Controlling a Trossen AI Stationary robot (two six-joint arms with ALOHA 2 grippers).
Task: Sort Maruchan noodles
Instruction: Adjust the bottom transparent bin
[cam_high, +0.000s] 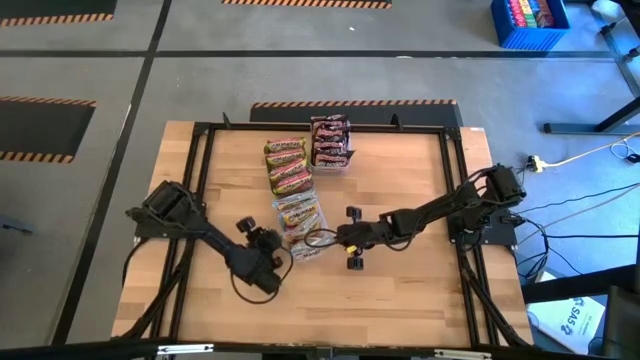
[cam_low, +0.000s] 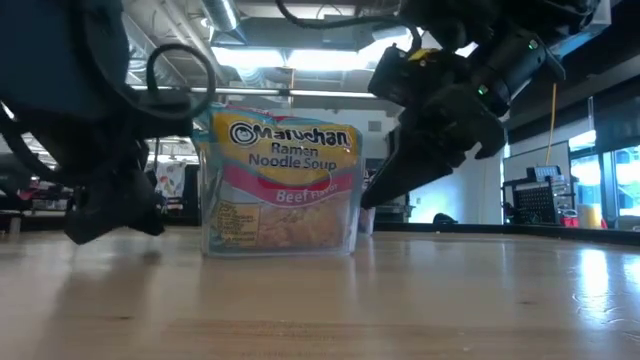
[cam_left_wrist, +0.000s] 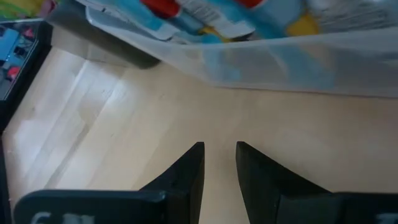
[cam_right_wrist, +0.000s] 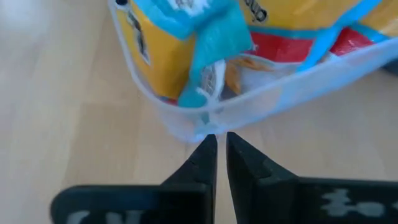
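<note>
Three clear trays of Maruchan noodles stand in a row on the wooden table: dark brown-red packets (cam_high: 330, 142) farthest, green-and-orange ones (cam_high: 287, 166) in the middle, yellow-pink ones (cam_high: 298, 220) nearest. The low view shows the nearest tray (cam_low: 280, 180) with its packets standing on edge. My right gripper (cam_right_wrist: 216, 138) is shut, with its tips at that tray's near right corner (cam_high: 322, 240). My left gripper (cam_left_wrist: 219, 147) stands on the tray's left side, a little short of its wall (cam_left_wrist: 292, 62). Its fingers are slightly apart, over bare wood, with nothing between them. My right gripper's shut fingertips (cam_right_wrist: 208, 144) meet the rounded corner of the nearest tray's clear wall (cam_right_wrist: 200, 124), low on the wall. They come slanting down from the table's right side. The tray rests flat on the table. Whether the tips pinch the wall or only lie against it, I cannot tell.
A black metal frame (cam_high: 455, 200) runs around the table top. A cable (cam_high: 318, 238) loops by the right wrist. Bare wood lies near the table's front edge and to the right (cam_high: 410, 290). A blue bin (cam_high: 530, 22) stands on the floor beyond the table.
</note>
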